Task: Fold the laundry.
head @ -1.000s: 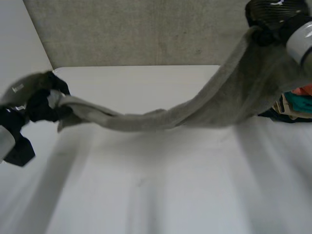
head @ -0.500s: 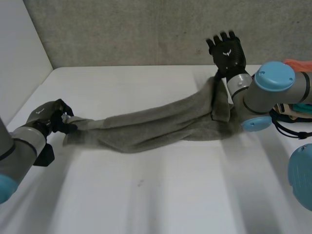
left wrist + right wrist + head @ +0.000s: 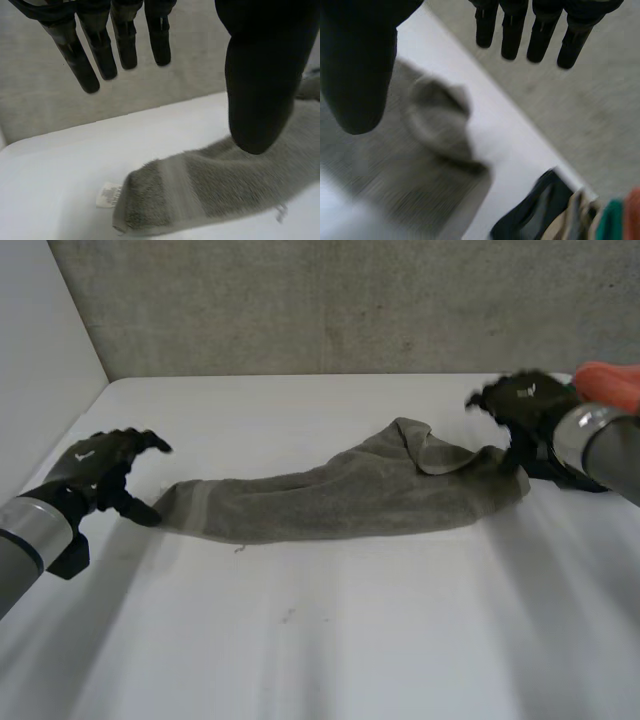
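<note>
**Item 1, grey towel (image 3: 330, 502).** It lay in a long rumpled band across the table (image 3: 300, 640), running from near the left edge toward the right edge and closer to the far edge than the near one. One flap (image 3: 425, 445) was doubled over on top near the right end. A white label (image 3: 108, 194) stuck out at the corner of the left end. I judged the towel soft, limp and light, thick enough to bunch, and neither fragile nor slippery. It would sag wherever it was unsupported. The best holds, in my view, were the two corners of a short end, pinched, once the flap was laid flat.

**Item 2, left hand (image 3: 95, 465).** It was at the towel's left end. The fingers (image 3: 102, 50) were straight and spread well away from the thumb (image 3: 257, 90), clamped on nothing. The thumb hung over the cloth, and I could not tell whether it touched.

**Item 3, right hand (image 3: 520, 405).** It was over the towel's right end, near the table's right edge. The fingers (image 3: 540, 35) were straight, with the thumb (image 3: 357, 65) wide of them, and nothing was held.

**Item 4, pile of clothes (image 3: 540, 215).** Black, teal and orange pieces sat at the right edge, just beyond the towel.
</note>
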Controlling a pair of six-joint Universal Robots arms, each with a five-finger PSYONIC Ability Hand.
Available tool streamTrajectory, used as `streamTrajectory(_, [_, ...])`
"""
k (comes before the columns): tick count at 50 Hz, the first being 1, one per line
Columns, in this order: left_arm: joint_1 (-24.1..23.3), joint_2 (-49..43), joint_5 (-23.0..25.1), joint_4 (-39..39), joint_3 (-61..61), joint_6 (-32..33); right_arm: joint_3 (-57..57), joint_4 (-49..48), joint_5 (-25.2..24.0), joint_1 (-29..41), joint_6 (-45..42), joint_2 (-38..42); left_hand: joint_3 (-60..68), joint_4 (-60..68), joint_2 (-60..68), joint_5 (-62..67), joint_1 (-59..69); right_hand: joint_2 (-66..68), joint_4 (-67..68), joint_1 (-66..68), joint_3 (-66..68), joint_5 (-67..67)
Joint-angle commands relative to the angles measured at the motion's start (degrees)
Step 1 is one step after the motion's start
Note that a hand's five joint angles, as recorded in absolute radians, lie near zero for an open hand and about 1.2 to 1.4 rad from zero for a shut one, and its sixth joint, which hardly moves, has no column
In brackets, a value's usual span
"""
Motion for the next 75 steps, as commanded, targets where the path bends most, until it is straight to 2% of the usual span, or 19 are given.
streamTrajectory(1, [2.12, -6.24, 6.59, -3.50, 2.60, 12.21, 6.76, 1.94, -3.73, -3.66, -8.08, 1.72, 6.60, 6.39, 6.37, 6.28, 5.58, 15.41, 15.92, 15.62, 15.76, 15.51])
streamTrajectory(9, [1.07, -16.19, 4.75, -6.59, 9.55, 19.70, 5.98, -3.85, -4.34, -4.63, -10.11, 8.04, 3.24, 3.03, 3.01, 2.92, 2.22, 15.27, 15.78, 15.48, 15.62, 15.37])
streamTrajectory(23, [-2.71, -24.89, 3.96, 2.11, 16.85, 18.30, 1.32, -14.32, -5.05, -3.14, -9.76, 16.67, 4.41, 4.21, 4.18, 4.10, 3.39, 16.77, 17.28, 16.99, 17.12, 16.87])
streamTrajectory(27, [-3.50, -27.00, 2.73, 2.38, 18.95, 18.30, -0.43, -16.34, -4.70, -2.52, -9.58, 18.78, 6.60, 6.39, 6.37, 6.28, 5.58, 33.21, 33.72, 33.43, 33.56, 33.31])
streamTrajectory(29, [-3.85, -27.97, 1.94, 1.50, 20.01, 18.47, -1.58, -17.05, -4.09, -2.26, -9.15, 19.57, 6.76, 6.56, 6.53, 6.45, 5.75, 59.41, 59.92, 59.63, 59.76, 59.52])
streamTrajectory(35, [-4.55, -29.38, 0.88, -0.17, 21.68, 18.74, -0.88, -17.31, -2.33, -1.99, -6.69, 17.38, 6.60, 6.39, 6.37, 6.28, 5.58, 59.53, 60.04, 59.74, 59.88, 59.63])
streamTrajectory(42, [-5.43, -32.01, 0.70, -0.08, 24.23, 19.79, 4.22, -18.37, -4.08, -1.64, -4.13, 11.75, 6.76, 6.56, 6.53, 6.45, 5.75, 59.53, 60.04, 59.74, 59.88, 59.63])
streamTrajectory(53, [-6.49, -36.23, -0.18, -0.26, 28.62, 22.51, 7.47, -18.11, -3.91, -0.94, -5.19, 9.82, 18.35, 18.15, 18.13, 18.04, 17.34, 59.53, 60.04, 59.74, 59.88, 59.63])
streamTrajectory(55, [-6.66, -37.11, -0.61, -0.08, 29.50, 22.78, 7.47, -18.02, -3.82, -0.94, -5.10, 9.73, 29.08, 28.88, 28.85, 28.77, 28.06, 59.53, 60.04, 59.74, 59.88, 59.63])
streamTrajectory(57, [-6.66, -37.20, -1.05, -0.08, 29.77, 23.04, 7.30, -17.93, -3.47, -0.94, -5.01, 9.73, 46.20, 46.00, 45.97, 45.88, 45.18, 59.53, 60.04, 59.74, 59.88, 59.63])
streamTrajectory(58, [-6.66, -36.51, -1.66, -0.08, 29.68, 23.13, 7.30, -17.76, -2.95, -0.94, -4.84, 9.38, 55.93, 55.73, 55.70, 55.62, 54.92, 59.53, 60.04, 59.74, 59.88, 59.63])
streamTrajectory(63, [-7.37, -28.26, -6.06, -1.92, 27.58, 20.33, 7.03, -14.69, -0.57, -0.94, -4.05, 5.78, 56.03, 55.83, 55.80, 55.72, 55.01, 59.53, 60.04, 59.74, 59.88, 59.63])
streamTrajectory(65, [-7.72, -23.87, -7.38, -2.89, 26.61, 17.61, 6.60, -12.75, 0.22, -0.94, -4.05, 3.59, 56.03, 55.83, 55.80, 55.72, 55.01, 59.53, 60.04, 59.74, 59.88, 59.63])
streamTrajectory(67, [-7.98, -16.40, -8.79, -4.91, 25.47, 12.25, 5.37, -9.68, 1.27, -0.85, -4.05, -0.37, 56.03, 55.83, 55.80, 55.72, 55.01, 59.53, 60.04, 59.74, 59.88, 59.63])
streamTrajectory(70, [-7.63, -7.45, -8.62, -8.06, 25.11, 6.63, 2.83, -5.30, 2.15, -1.03, -3.78, -6.15, 56.03, 55.83, 55.80, 55.72, 55.01, 59.53, 60.04, 59.74, 59.88, 59.63])
streamTrajectory(73, [-7.11, -1.62, -7.74, -12.37, 26.16, 4.33, 0.54, -1.60, 2.68, -1.20, -4.05, -10.12, 56.03, 55.83, 55.80, 55.72, 55.01, 59.53, 60.04, 59.74, 59.88, 59.63])
streamTrajectory(75, [-6.93, 2.95, -6.33, -19.65, 27.92, 4.67, -2.19, 2.80, 2.77, -1.55, -4.22, -13.12, 56.03, 55.83, 55.80, 55.72, 55.01, 59.53, 60.04, 59.74, 59.88, 59.63])
